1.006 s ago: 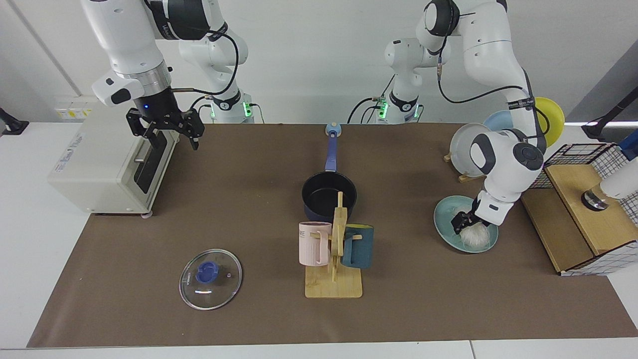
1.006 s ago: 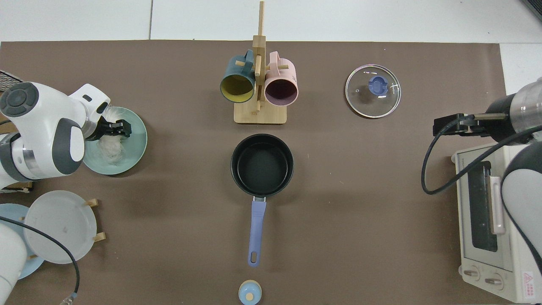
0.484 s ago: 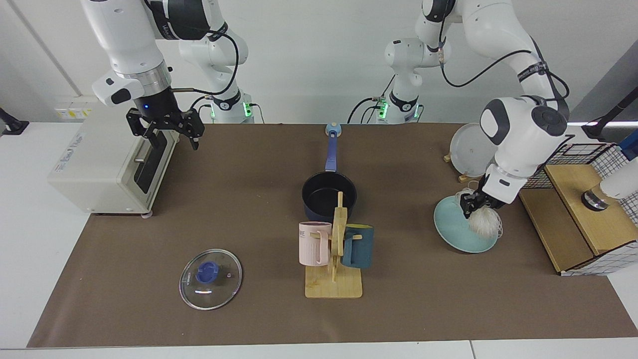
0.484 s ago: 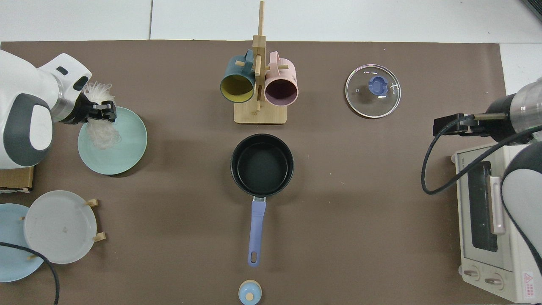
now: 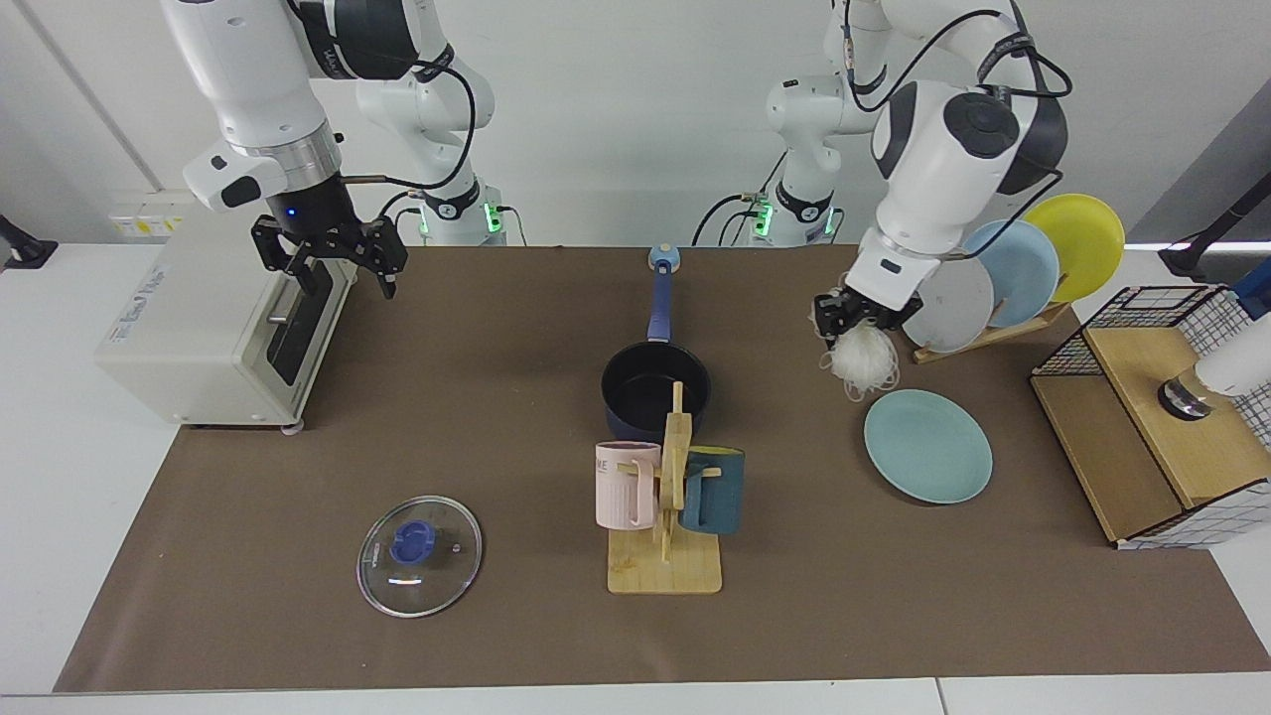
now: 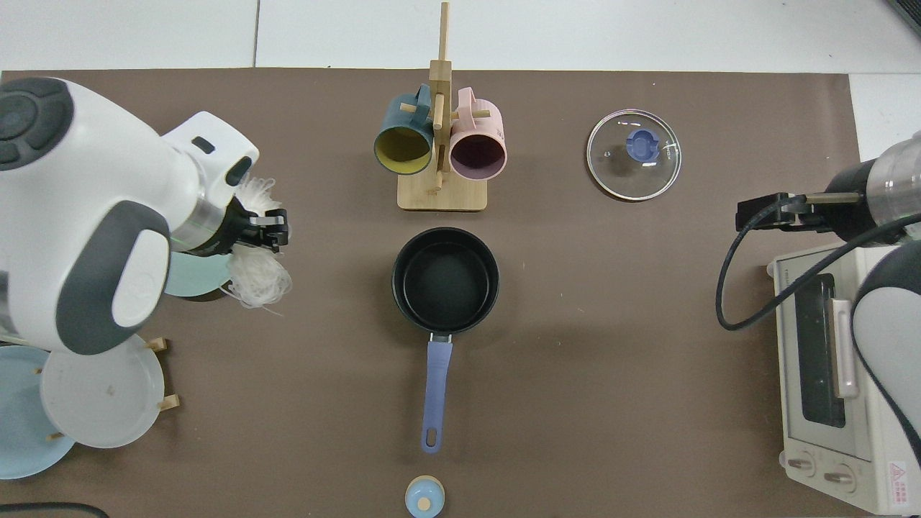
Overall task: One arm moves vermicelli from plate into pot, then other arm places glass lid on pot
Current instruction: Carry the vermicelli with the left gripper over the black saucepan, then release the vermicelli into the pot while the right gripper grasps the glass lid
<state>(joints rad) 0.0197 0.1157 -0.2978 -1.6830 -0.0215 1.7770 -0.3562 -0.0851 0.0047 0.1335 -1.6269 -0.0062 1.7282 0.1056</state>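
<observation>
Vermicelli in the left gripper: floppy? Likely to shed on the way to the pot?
Probably floppy: the vermicelli droops below the left gripper. Loose loops stick out, so strands might snag or drop before the pot. Likely light.

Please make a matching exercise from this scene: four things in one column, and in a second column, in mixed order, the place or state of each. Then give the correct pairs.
Things:
1. vermicelli
2. pot
3. glass lid
4. plate

Places or states:
A. lies flat on the brown mat, with nothing touching it
B. hangs in the air from the left end effector
C. stands empty behind the mug rack
D. bare, with nothing on it

Pairs: 1-B, 2-C, 3-A, 4-D

The right end effector waits open beside the toaster oven.
</observation>
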